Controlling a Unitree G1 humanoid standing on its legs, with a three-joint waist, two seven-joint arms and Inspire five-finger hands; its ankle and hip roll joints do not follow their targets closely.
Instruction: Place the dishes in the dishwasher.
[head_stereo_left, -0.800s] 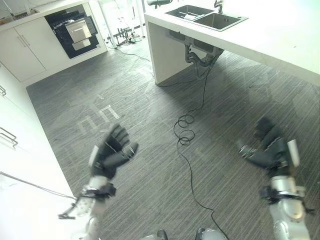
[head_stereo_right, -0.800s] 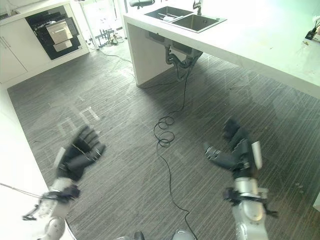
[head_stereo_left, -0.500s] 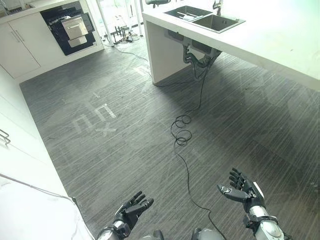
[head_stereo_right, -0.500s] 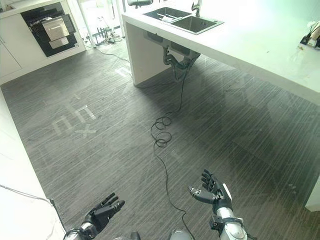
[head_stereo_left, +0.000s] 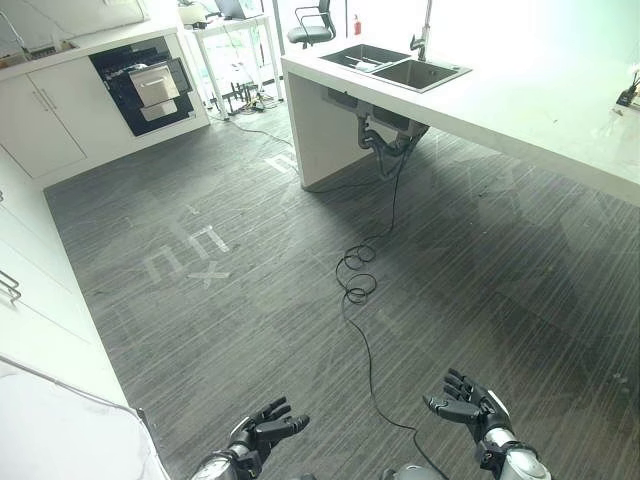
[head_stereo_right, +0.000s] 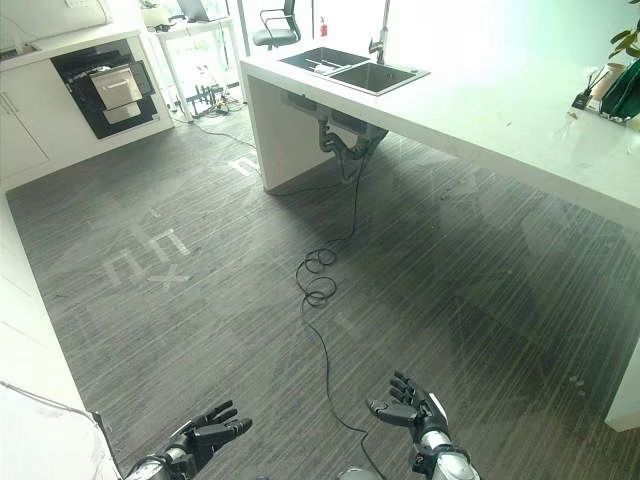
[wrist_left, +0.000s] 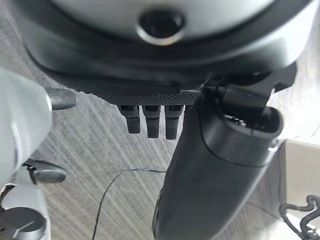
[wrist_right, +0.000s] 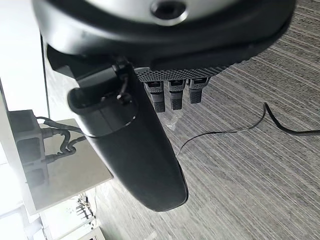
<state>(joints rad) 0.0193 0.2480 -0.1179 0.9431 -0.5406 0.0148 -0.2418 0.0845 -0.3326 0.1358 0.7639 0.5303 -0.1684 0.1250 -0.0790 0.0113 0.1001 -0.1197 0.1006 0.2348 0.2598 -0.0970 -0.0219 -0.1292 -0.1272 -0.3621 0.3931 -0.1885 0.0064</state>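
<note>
Kitchen floor (head_stereo_left: 250, 250), dishwasher (head_stereo_left: 150, 75) open

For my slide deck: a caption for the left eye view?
Both hands, left and right, open and empty over grey floor; sink and open dishwasher far ahead.

A dark grey, fine-striped floor (head_stereo_left: 250, 290) takes up most of the frame. Pale tape marks (head_stereo_left: 190, 250) lie on it left of centre. A long white counter (head_stereo_left: 540, 95) runs across the upper right, with a double sink (head_stereo_left: 395, 65) and a tap (head_stereo_left: 424, 30) set into its far end. At the counter's right edge small items (head_stereo_right: 600, 85) stand, too small to identify.
</note>
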